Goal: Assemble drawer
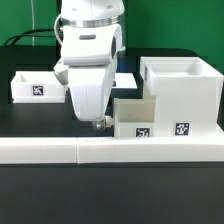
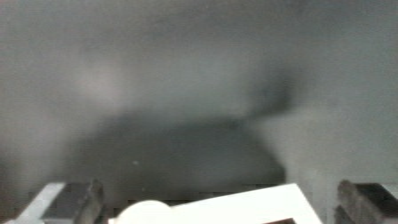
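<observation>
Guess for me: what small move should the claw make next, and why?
Probably push the middle tray right, into the big housing. The claw hangs low at that tray's end on the exterior view's left, and the wrist view shows its fingers spread with a white edge between them.

Bright even light on the white housing (image 1: 182, 95); wrist view dim, grey, heavily blurred.

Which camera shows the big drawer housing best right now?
The exterior view: the housing stands at that view's right, open top visible. The wrist view shows only dark blur and a white scrap, not identifiable as the housing.
</observation>
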Tool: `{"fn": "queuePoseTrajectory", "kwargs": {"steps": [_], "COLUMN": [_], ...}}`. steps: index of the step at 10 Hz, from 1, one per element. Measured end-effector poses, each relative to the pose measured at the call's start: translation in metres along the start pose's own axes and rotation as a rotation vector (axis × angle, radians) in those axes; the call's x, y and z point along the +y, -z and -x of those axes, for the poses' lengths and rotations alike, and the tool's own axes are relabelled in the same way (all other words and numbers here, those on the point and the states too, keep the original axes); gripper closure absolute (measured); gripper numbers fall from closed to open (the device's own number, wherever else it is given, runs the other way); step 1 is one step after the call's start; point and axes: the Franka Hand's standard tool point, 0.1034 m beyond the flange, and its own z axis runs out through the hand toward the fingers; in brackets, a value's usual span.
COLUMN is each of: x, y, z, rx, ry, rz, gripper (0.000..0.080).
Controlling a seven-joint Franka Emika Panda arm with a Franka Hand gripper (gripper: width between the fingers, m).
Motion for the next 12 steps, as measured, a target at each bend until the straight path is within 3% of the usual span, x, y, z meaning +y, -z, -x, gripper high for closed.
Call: {"fn": "queuePoseTrajectory", "kwargs": {"steps": [3,5,8,10,12], "x": [0.0,0.001,0.001,-0.001,-0.002], "y": [0.0,-0.001,-0.002,-0.006,-0.006], "z": [0.001,0.0,-0.028,-0.041,-0.041], "rx": [0.0,-0.01,-0.017,-0.016,-0.029], "ry": [-0.001,0.15,0.174,0.153,0.131], "rz": [0.0,0.003,0.002,-0.032,-0.039], "gripper": [0.015,0.015,0.015,0.015,0.015]}}
